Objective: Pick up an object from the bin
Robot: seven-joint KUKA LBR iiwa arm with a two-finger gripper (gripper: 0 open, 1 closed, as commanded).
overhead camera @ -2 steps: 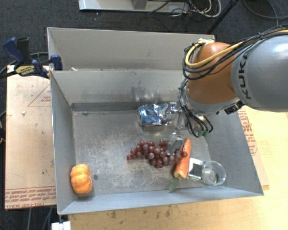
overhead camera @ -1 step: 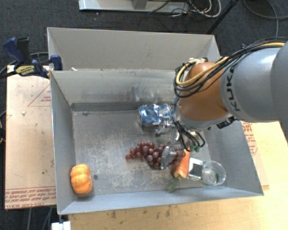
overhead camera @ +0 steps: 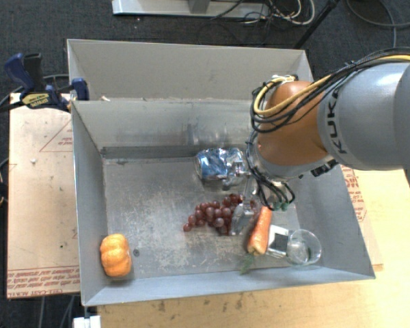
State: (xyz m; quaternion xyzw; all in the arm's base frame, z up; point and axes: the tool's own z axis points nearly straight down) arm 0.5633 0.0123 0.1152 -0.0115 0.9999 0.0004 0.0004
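Hanging low toward the front-right corner of the bin (overhead camera: 143,203), the gripper (overhead camera: 242,216) meets the right end of a bunch of dark red grapes (overhead camera: 208,216). I cannot tell whether it is spread or closed. An orange carrot (overhead camera: 260,229) lies just beside it. A crumpled silver-blue wrapper (overhead camera: 217,164) lies behind, a clear cup (overhead camera: 305,247) lies nearer the corner, and a small orange pumpkin (overhead camera: 115,255) sits by the front-left corner.

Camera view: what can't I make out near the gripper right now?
In the camera view:
Crumpled silver wrapper: right side hidden behind the gripper's silver body and cables.
Bunch of dark grapes: right end covered by the gripper.
Carrot: upper end under the wrist cables.
Small black-and-white thing between carrot and clear glass: too small to identify.
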